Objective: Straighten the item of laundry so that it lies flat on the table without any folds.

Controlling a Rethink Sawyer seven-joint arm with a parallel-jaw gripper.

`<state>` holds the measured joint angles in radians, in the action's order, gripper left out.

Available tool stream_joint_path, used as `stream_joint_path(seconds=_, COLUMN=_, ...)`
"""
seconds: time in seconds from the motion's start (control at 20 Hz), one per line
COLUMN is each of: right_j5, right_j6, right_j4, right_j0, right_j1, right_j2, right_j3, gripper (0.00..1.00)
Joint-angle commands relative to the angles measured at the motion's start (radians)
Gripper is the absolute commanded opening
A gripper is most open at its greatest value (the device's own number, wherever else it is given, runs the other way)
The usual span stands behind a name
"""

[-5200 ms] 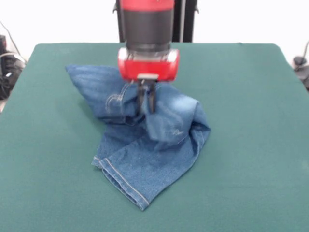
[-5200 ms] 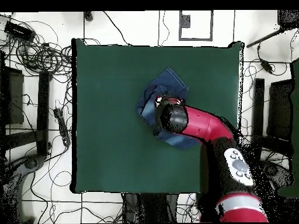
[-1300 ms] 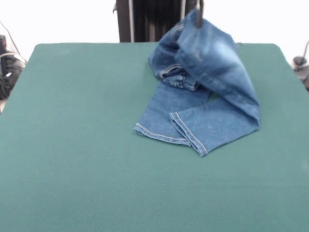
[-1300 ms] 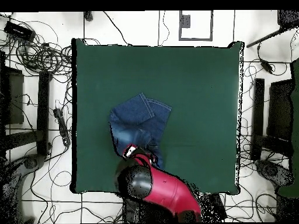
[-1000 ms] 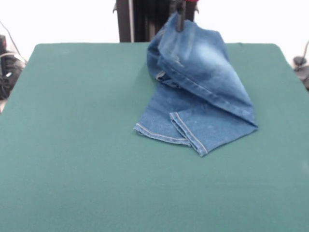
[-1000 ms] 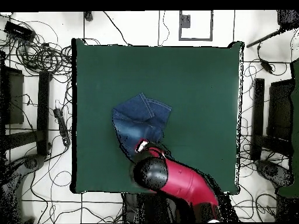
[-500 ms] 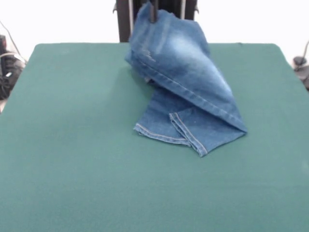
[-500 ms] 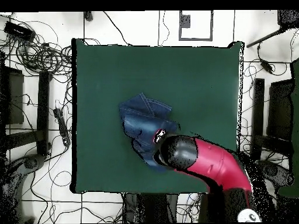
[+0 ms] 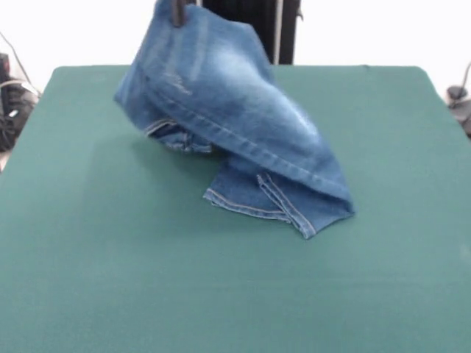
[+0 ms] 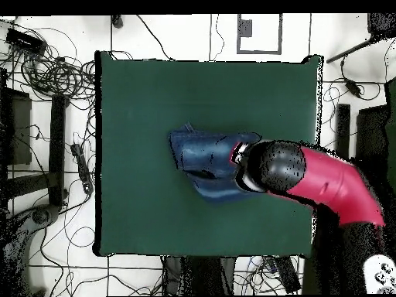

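Table (image 9: pixel 88 294): dark green cloth top, filling most of the front view; a green rectangle in the middle of the overhead view (image 10: pixel 131 100), with cables on the pale floor all round it.
Jeans (image 9: pixel 235 118): blue denim with faded whitish patches, lifted at one end to the upper left of the front view, near the top edge; draped from there down and to the right in a long slanting fold.
Jeans, raised part: hanging clear of the table at upper left centre, with a bunched, stitched edge showing under it.
Jeans, resting part: two leg hems with pale stitching lying on the table just right of centre and below the middle of the front view, one over the other, partly covered by the draped fold.
Jeans, overhead view (image 10: pixel 205 158): dark blue crumpled shape at the centre of the table, its right end hidden under the arm.
Gripper (image 9: pixel 177 11): only dark tips seen at the top edge of the front view, left of centre, clenched on the top of the jeans and bearing the cloth's weight.
Arm (image 10: pixel 325 182): red and black, reaching in from the right edge of the overhead view, its round black end over the right end of the jeans.
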<state>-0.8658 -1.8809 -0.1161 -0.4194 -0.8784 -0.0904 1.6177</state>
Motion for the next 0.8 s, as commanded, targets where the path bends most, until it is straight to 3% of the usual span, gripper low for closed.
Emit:
stream_joint_path(seconds=0.05, right_j5=-0.259, right_j6=0.417, right_j4=-0.096, right_j0=-0.053, right_j1=0.099, right_j2=-0.228, right_j3=-0.304, gripper=0.00)
stream_joint_path(seconds=0.4, right_j5=-0.489, right_j6=0.582, right_j4=-0.201, right_j0=-0.097, right_j1=0.148, right_j2=-0.319, right_j3=-0.557, gripper=0.00)
stream_joint_path(seconds=0.8, right_j5=-0.758, right_j6=0.712, right_j4=-0.307, right_j0=-0.091, right_j1=0.177, right_j2=-0.377, right_j3=-0.836, gripper=0.00)
